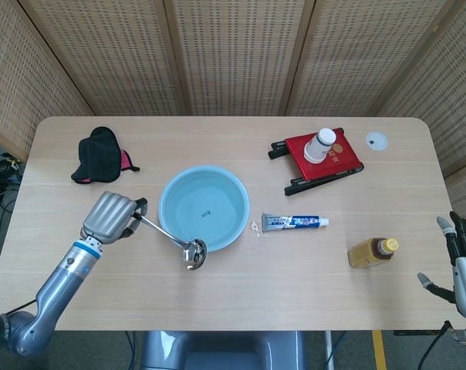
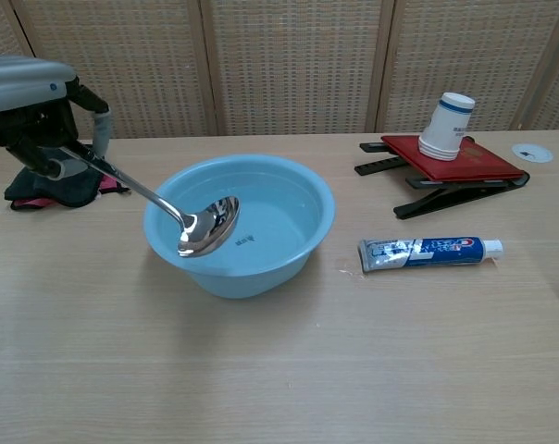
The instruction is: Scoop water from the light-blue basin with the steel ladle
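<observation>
Gripping steel ladle [image 2: 208, 228] handle, left hand [image 1: 109, 217], bowl angled toward light-blue basin [image 1: 171, 202]

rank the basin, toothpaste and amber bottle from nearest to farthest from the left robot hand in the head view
From the left robot hand holding the ladle:
1. Basin, just to its right.
2. Toothpaste, right of the basin.
3. Amber bottle, far right, standing upright.
</observation>
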`<control>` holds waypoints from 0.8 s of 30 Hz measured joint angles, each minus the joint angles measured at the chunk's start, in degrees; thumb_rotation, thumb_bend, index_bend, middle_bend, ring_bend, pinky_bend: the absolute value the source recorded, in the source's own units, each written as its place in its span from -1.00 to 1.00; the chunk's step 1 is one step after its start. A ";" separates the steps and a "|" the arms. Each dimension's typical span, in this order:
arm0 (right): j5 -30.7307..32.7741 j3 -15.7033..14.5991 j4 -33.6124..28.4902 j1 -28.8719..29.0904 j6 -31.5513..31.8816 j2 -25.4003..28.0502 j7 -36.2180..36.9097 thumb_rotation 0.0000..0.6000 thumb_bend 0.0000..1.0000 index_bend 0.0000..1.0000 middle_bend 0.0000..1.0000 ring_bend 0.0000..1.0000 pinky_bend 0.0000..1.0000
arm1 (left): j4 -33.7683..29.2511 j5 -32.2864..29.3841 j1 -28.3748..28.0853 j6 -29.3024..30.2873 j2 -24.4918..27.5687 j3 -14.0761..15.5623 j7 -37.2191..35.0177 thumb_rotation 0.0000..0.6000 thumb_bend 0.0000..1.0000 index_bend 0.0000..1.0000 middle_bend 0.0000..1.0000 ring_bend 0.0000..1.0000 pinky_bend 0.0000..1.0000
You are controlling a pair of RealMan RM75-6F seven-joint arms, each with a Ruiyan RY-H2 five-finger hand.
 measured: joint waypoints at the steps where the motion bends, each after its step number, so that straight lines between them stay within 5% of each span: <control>1: 0.19 0.08 0.05 0.05 -0.11 -0.01 0.03 1.00 -1.00 -1.00 -1.00 -1.00 -1.00 | -0.08 -3.47 -1.64 -0.59 0.15 -0.79 2.06 1.00 0.20 0.37 0.76 0.67 0.96; 9: 1.81 0.62 0.25 0.26 -0.73 0.09 0.24 1.00 -1.00 -1.00 -1.00 -1.00 -1.00 | 5.13 -22.40 -12.88 -3.16 -3.31 -3.21 13.66 1.00 0.20 0.38 0.76 0.67 0.96; 24: 4.73 1.84 1.37 0.81 -2.19 0.53 2.38 1.00 -1.00 -1.00 -1.00 -1.00 -1.00 | 21.20 -36.70 -24.62 -5.05 -15.24 -0.38 21.41 1.00 0.21 0.38 0.76 0.67 0.96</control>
